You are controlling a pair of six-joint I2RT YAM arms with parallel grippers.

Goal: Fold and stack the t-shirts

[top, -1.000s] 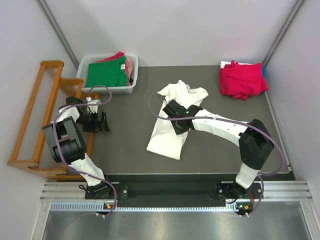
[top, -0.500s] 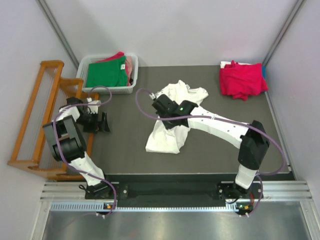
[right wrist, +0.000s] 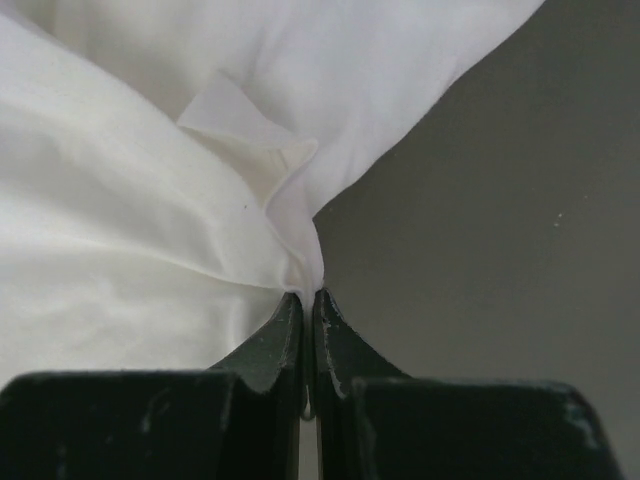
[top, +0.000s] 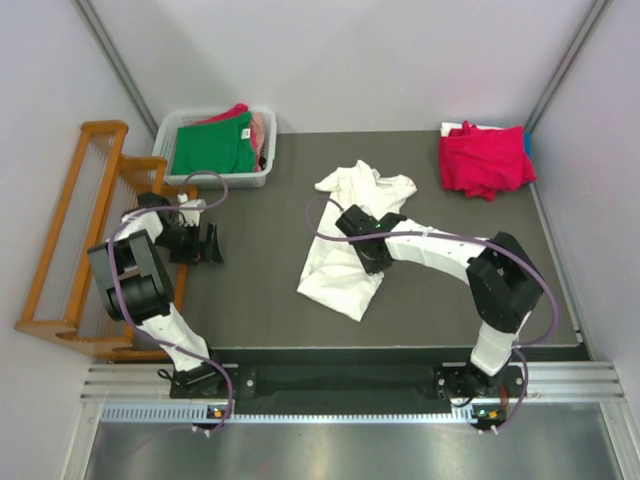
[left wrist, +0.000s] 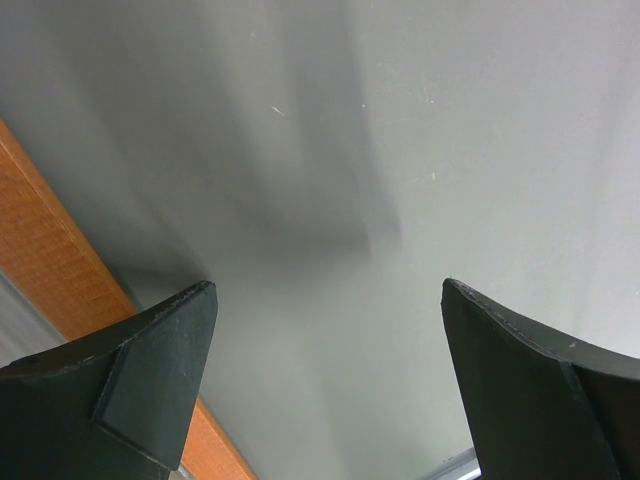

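status: one tug out and back, no fold made yet

table (top: 250, 300): nothing on it has shifted except the white t-shirt (top: 330, 280). orange rack (top: 70, 230) sits off its left edge, same spot. the white t-shirt lies crumpled mid-table, collar end far, hem near. half a second ago its near part was dragged left and bunched. now it's back right, lying about as it did a second ago, skewed and wrinkled. we read that as a shake-out to flatten, not a fold. basket (top: 215, 181) at far left holds the green t-shirt (top: 210, 145) with red cloth behind it, untouched. red t-shirts (top: 485, 160) are piled far right, unchanged. right end effector (right wrist: 308, 296) is clamped on a pinch of the white t-shirt's edge. left end effector (left wrist: 330, 300) has jaws wide apart, holds nothing, and stays parked by the rack.
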